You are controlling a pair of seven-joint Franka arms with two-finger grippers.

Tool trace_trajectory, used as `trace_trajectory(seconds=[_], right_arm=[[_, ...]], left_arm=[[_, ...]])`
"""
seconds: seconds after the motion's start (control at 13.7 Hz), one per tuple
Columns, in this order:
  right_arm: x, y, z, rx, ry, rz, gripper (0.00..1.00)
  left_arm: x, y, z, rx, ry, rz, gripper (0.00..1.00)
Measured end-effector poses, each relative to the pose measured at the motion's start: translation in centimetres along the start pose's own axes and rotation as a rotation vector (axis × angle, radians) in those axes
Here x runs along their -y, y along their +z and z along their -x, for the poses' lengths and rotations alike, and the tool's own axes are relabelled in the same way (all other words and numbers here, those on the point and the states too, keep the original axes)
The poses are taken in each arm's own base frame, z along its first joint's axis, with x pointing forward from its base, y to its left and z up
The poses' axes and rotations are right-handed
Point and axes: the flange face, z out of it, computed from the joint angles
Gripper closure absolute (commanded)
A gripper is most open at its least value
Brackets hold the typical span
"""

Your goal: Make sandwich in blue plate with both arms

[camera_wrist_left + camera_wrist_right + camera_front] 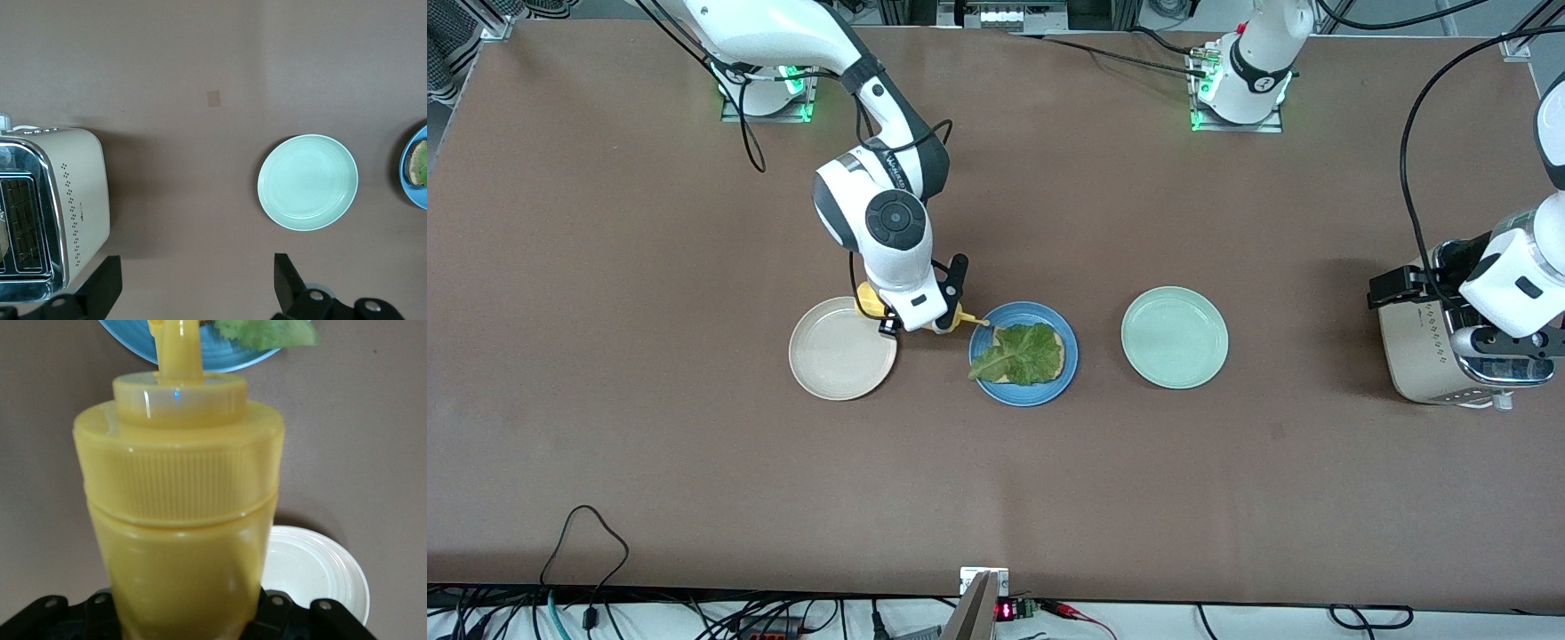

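Note:
On the blue plate (1005, 318) lies one bread slice (1056, 360) with a crinkled green lettuce leaf (1021, 354) on top of it. My right gripper (922, 300) is shut on a yellow squeeze bottle (869, 302), held tilted between the cream plate and the blue plate. Its nozzle (974, 320) reaches the blue plate's rim. The right wrist view is filled by the bottle (180, 513), with the blue plate (133, 340) and lettuce (267, 332) past its tip. My left gripper (1463, 316) (193, 283) waits open and empty over the toaster's side.
A cream-white plate (842, 348) (320, 570) sits toward the right arm's end, beside the blue plate. A mint-green plate (1175, 337) (307, 181) sits empty toward the left arm's end. A beige toaster (1423, 356) (47, 207) stands at the left arm's end of the table.

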Motion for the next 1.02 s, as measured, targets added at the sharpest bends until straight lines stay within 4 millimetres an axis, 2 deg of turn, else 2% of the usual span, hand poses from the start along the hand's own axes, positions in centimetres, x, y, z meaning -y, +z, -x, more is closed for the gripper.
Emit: trace_trajectory(seconds=[0.15,0.29,0.51,0.66,0.8,0.88,1.02], right_arm=[[-0.7,-0.3,0.4,-0.001,0.013,0.008,1.0],[-2.6,-1.3,1.8,-0.014,0.043,0.02,1.0],[-5.9,-4.7,6.3,-0.04,0.05,0.009,1.0],[-8.1,-7.2,10.7,-0.073,0.047,-0.028,1.0],[-10.3,-9.0,16.7,-0.132,0.042,-0.09,1.0],[-11.5,-9.5,20.0,-0.17,0.031,-0.113,1.0],[-13.4,-9.3,26.0,-0.243,-0.001,-0.155,1.0]], left_arm=[[0.0,0.0,0.0,0.0,-0.001,0.0,0.0],[0.1,0.0,0.0,0.001,-0.001,0.0,0.0],[0.2,0.1,0.0,0.002,-0.003,0.0,0.0],[0.2,0.2,-0.1,0.004,-0.003,0.0,0.0],[0.5,0.4,-0.1,0.006,-0.008,0.0,0.0],[1.2,0.6,-0.2,0.01,-0.017,0.0,0.0],[3.8,1.4,-0.5,0.02,-0.024,0.004,0.0]])
